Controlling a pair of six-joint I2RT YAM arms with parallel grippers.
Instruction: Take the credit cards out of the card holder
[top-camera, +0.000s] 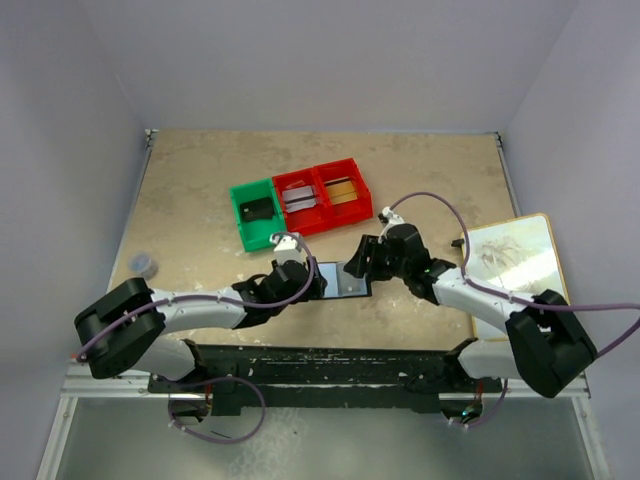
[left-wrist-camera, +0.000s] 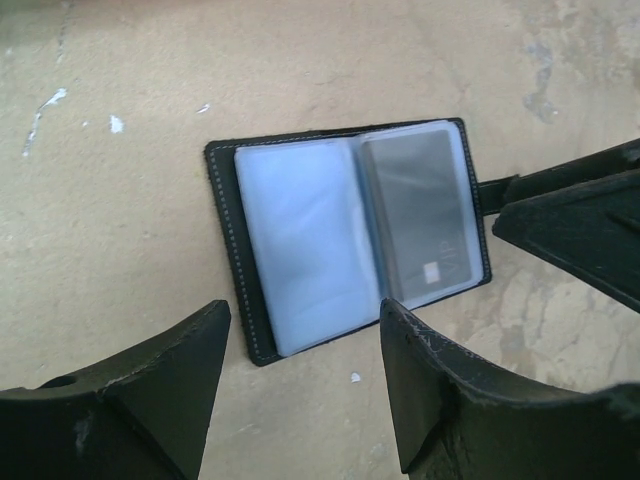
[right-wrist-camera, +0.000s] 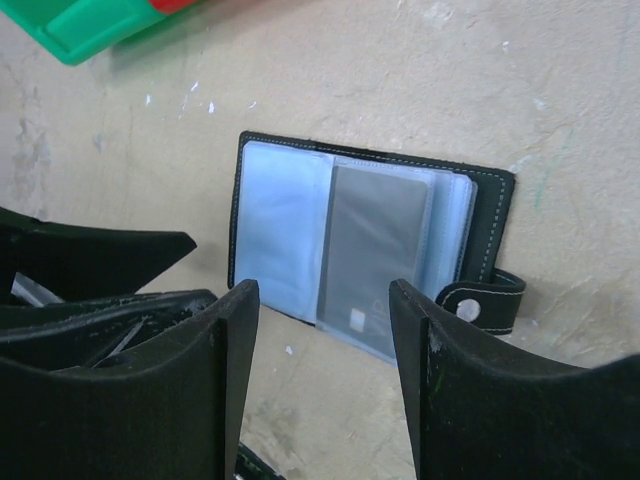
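Hovering both tools part-open, nothing gripped: left tool (left-wrist-camera: 302, 322) and right tool (right-wrist-camera: 322, 300) flank the holder (left-wrist-camera: 300, 235), which lies spread open on the counter (left-wrist-camera: 120, 200). A grey card (left-wrist-camera: 420, 215) is still sleeved. I judge extraction not yet begun. Next: pin the holder, pinch the card's edge.

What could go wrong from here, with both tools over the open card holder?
1. The grey card sits inside a clear sleeve of the card holder. A pinch may catch sleeve and card together and lift the whole holder.
2. The left tool and right tool both hang open, close together over it, so they could collide.
3. Nothing pins the holder to the table, so it may slide or fold shut.
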